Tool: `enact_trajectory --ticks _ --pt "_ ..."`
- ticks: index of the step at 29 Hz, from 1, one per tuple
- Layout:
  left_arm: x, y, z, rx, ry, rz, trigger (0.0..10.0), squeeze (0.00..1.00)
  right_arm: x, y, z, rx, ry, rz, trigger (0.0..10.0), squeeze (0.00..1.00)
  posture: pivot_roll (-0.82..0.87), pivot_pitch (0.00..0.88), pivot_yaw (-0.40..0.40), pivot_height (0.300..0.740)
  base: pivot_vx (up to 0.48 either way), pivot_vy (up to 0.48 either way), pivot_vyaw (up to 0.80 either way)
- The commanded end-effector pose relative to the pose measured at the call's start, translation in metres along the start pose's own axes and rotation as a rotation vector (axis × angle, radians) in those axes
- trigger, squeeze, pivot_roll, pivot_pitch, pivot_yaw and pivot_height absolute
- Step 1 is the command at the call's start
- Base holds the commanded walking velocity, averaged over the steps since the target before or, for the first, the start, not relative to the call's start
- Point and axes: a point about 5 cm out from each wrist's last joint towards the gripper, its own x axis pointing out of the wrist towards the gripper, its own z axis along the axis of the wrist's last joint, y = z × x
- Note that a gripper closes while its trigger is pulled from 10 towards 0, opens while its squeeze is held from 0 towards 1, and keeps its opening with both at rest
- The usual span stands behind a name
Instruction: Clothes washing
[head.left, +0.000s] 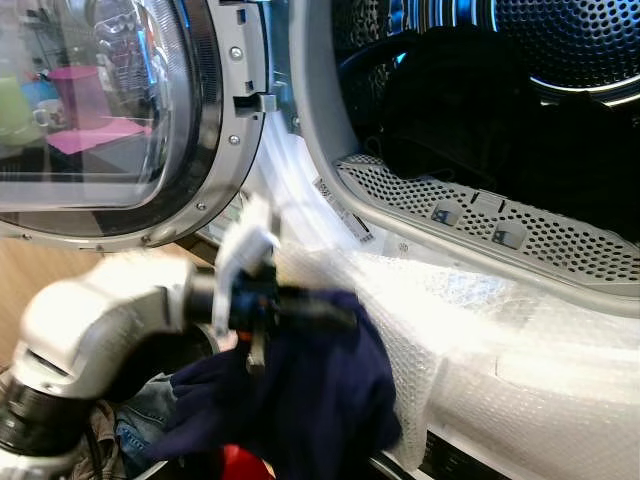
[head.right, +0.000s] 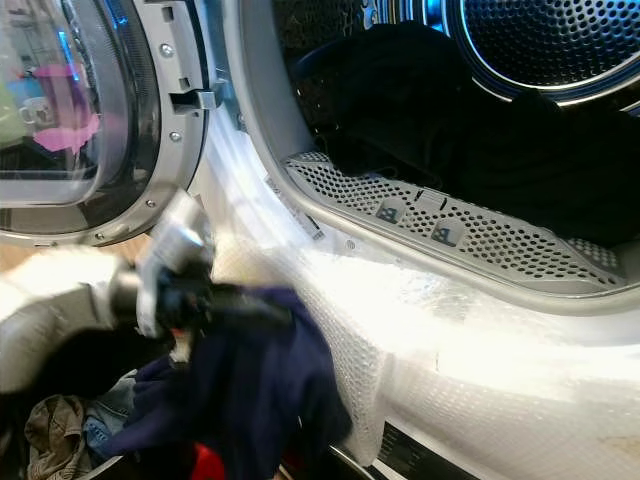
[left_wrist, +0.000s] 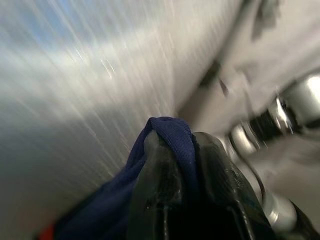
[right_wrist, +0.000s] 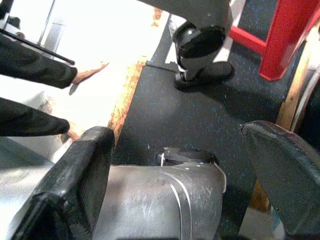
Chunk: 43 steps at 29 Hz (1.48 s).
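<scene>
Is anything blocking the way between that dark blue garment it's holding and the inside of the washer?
Nothing visible does. The left tool holds the navy garment below the open drum mouth; the door is swung aside. Dark laundry already lies inside.

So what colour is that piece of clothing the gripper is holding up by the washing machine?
Dark navy blue; the garment shows best in the left eye view.
</scene>
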Motion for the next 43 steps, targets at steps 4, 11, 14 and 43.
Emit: enact_trajectory --ticks 4,11,14,43 --pt "-0.001 -0.009 -0.016 0.003 0.060 -0.020 0.0 0.00 -0.019 -0.001 0.012 -0.025 -0.192 0.019 10.0 0.00 0.09 0.000 0.015 0.740 0.000 0.000 0.00" --pt "-0.008 -0.012 -0.039 -0.025 0.130 0.027 0.0 0.00 -0.077 0.013 0.018 -0.040 -0.387 -0.042 10.0 0.84 0.07 0.000 0.007 0.740 0.000 0.000 0.00" --pt "-0.007 -0.013 -0.042 -0.027 0.140 0.020 0.0 0.00 -0.104 0.013 0.027 -0.054 -0.452 -0.086 10.0 1.00 0.07 0.000 0.005 0.740 0.000 0.000 0.00" --pt "0.042 -0.010 -0.035 0.026 0.065 -0.040 0.0 0.00 -0.095 0.015 0.081 -0.134 -0.363 -0.050 10.0 1.00 0.05 0.000 -0.001 0.740 0.000 0.000 0.00"
